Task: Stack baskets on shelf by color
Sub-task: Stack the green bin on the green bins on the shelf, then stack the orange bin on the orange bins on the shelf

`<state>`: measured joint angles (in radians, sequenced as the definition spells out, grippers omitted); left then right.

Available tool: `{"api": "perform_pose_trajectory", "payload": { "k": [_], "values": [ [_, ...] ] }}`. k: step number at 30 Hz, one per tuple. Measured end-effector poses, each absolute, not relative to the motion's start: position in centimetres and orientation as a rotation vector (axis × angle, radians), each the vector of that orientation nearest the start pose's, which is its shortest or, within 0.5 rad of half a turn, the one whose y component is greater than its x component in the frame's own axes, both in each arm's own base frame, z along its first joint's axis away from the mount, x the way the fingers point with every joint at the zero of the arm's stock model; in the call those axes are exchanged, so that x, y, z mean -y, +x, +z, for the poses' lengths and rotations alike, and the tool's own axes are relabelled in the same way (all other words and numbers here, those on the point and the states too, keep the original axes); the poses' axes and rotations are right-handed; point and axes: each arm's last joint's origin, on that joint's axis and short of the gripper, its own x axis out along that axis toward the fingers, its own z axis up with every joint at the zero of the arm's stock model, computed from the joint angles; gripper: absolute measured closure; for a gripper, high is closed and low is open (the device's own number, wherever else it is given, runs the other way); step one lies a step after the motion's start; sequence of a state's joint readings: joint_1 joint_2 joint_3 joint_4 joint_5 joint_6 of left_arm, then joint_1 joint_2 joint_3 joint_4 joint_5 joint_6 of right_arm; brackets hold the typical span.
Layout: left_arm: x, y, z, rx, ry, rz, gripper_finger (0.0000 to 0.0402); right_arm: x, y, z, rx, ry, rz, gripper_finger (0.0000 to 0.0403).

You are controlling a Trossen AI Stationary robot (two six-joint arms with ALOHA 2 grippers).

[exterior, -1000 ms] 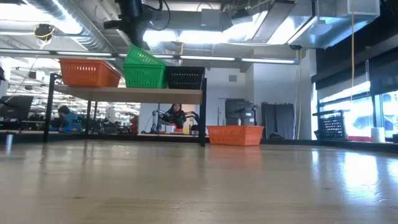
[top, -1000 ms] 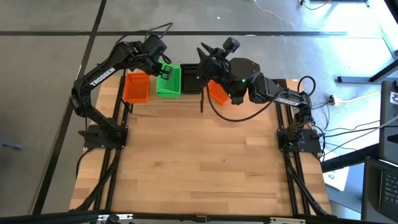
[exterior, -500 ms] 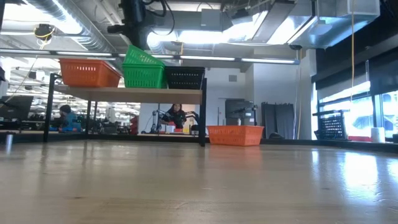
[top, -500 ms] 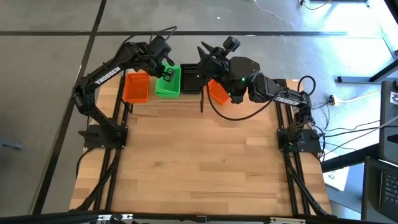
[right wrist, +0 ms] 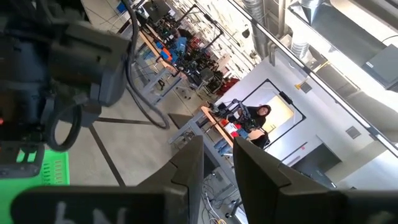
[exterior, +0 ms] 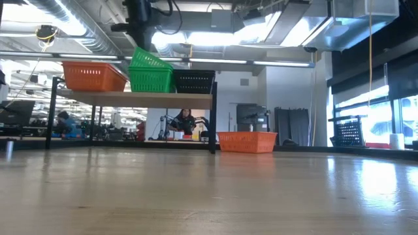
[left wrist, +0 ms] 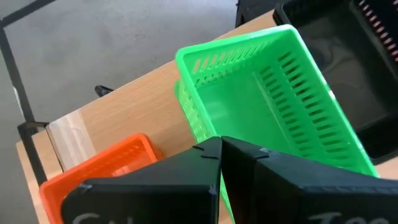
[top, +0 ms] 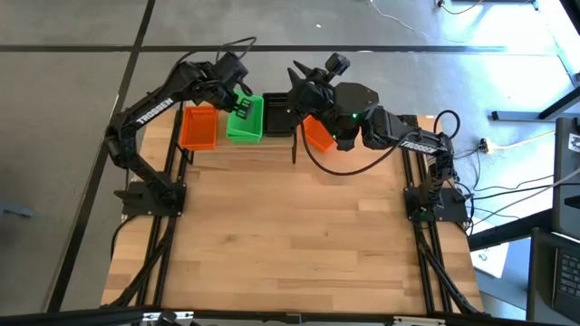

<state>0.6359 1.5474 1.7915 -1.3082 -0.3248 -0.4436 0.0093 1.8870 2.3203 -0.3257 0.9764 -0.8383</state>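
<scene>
On the shelf (exterior: 117,97) stand an orange basket (exterior: 95,76), a green basket (exterior: 151,81) and a black basket (exterior: 194,81). A second green basket (left wrist: 267,99) lies tilted in the first, its left end raised (exterior: 145,57). Another orange basket (exterior: 246,141) rests on the table right of the shelf. My left gripper (left wrist: 221,144) is shut, pointing down at the tilted basket's raised end. My right gripper (right wrist: 217,155) is open and holds nothing, raised high above the black basket (top: 276,113), pointing level toward the far side. My left gripper's shut fingertips (left wrist: 211,149) stand at the left, raised end of the tilted green basket (left wrist: 199,134), coming from above on a slant. My own fingers hide the spot, so I cannot tell whether they touch it.
The shelf's black uprights (exterior: 213,117) stand at its corners at the table's far edge. The wooden tabletop (top: 290,226) stretches toward the near edge. People sit in the room behind the table (exterior: 183,124).
</scene>
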Motion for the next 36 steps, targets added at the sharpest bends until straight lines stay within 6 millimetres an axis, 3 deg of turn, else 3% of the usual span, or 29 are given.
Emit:
{"api": "perform_pose_trajectory", "payload": {
  "k": [22,25,29,31,36],
  "values": [
    [-17.5,22.3,39.0,-0.975,-0.544,1.095,0.0401,2.0,38.3,52.1,-0.314,-0.722,-0.946,0.0312],
    [-17.1,21.8,40.0,-0.943,-0.520,1.088,0.0401,2.1,38.2,52.1,-0.325,-0.731,-0.943,0.0312],
    [-15.8,20.0,42.7,-0.857,-0.483,1.072,0.0401,3.2,36.3,52.4,-0.390,-0.705,-0.939,0.0312],
    [-14.9,18.9,43.6,-0.825,-0.474,1.065,0.0401,4.4,34.9,52.1,-0.426,-0.622,-0.925,0.0313],
    [-12.2,16.8,45.6,-0.735,-0.446,1.015,0.0401,8.4,32.0,50.1,-0.561,-0.320,-0.699,0.0323]
  ]
}}
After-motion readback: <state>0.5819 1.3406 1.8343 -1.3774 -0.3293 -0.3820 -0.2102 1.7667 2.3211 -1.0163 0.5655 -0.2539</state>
